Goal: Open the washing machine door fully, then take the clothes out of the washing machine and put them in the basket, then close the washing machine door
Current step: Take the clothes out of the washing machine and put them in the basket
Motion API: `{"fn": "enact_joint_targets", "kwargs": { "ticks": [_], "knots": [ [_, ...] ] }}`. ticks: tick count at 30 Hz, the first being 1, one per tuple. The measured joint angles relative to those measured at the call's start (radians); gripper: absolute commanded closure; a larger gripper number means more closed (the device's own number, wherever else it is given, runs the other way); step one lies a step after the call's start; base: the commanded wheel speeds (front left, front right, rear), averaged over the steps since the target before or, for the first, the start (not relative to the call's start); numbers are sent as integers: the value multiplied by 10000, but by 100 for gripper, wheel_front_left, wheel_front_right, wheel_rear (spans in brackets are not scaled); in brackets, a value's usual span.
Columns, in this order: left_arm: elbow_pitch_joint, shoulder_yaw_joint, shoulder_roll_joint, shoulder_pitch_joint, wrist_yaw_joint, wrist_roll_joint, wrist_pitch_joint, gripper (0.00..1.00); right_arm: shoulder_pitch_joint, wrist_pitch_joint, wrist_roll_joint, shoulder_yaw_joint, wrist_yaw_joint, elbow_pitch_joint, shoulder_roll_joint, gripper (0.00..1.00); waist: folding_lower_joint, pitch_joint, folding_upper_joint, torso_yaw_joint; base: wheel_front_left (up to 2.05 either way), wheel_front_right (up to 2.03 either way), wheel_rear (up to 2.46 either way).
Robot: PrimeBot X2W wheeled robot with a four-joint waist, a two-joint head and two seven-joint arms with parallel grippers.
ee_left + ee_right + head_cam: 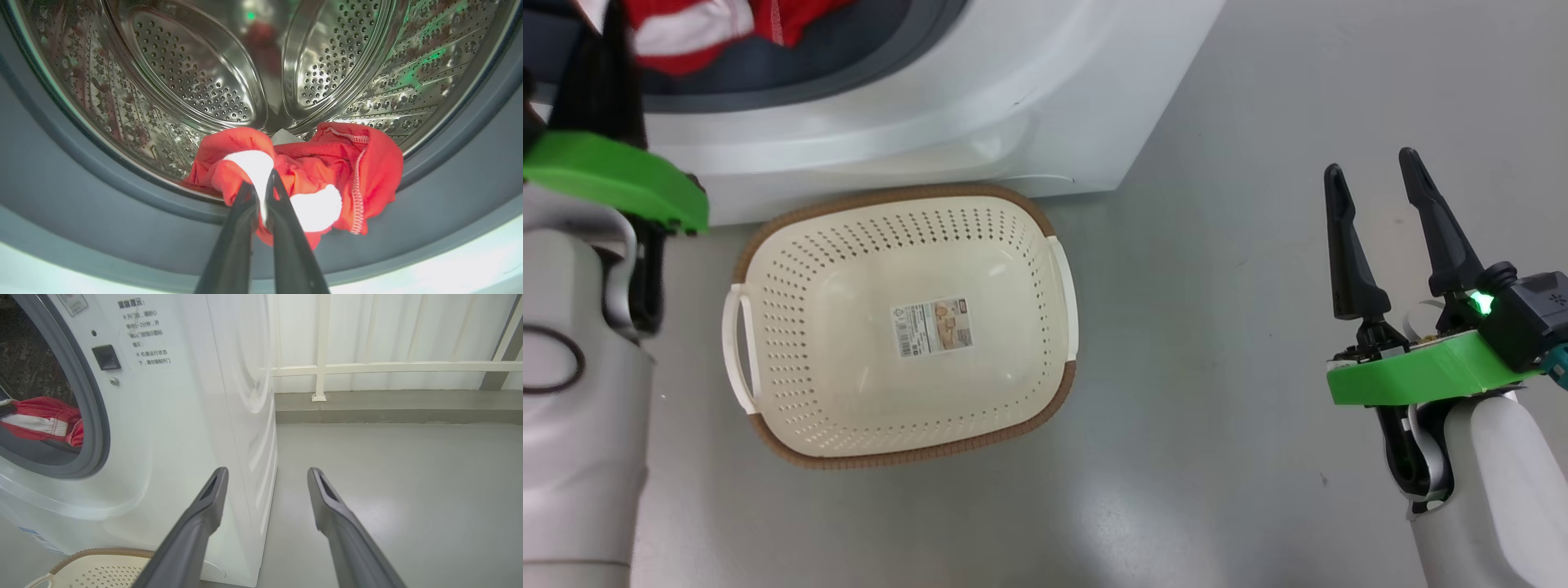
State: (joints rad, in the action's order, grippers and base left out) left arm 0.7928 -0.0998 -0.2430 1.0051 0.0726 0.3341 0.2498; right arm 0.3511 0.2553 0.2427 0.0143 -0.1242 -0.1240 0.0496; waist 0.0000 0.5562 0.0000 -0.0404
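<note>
The white washing machine [947,106] stands at the top of the head view, its round opening showing. Red and white clothes [327,171] lie at the drum's lower lip, over the grey rubber ring [81,196]. My left gripper [261,179] is shut on the clothes at a white fold; the clothes [711,24] also peek from the opening beside my left arm. The cream basket [1045,384] sits on the floor in front of the machine with nothing but its label inside. My right gripper [1372,171] hovers open over bare floor to the right. The washing machine door is out of view.
Grey floor [1217,457] spreads to the right of the basket and machine. Behind the machine's right side, a white railing [388,367] and a low grey curb [388,412] run along a pale wall.
</note>
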Motion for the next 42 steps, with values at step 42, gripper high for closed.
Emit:
{"fn": "enact_joint_targets", "kwargs": {
  "ticks": [42],
  "knots": [
    [-4364,31,692,-5940,506,462,-123,100,-1706,0,-245,59,0,-391,0,0,0,-3610,0,88,0,0,0]
  ]
}}
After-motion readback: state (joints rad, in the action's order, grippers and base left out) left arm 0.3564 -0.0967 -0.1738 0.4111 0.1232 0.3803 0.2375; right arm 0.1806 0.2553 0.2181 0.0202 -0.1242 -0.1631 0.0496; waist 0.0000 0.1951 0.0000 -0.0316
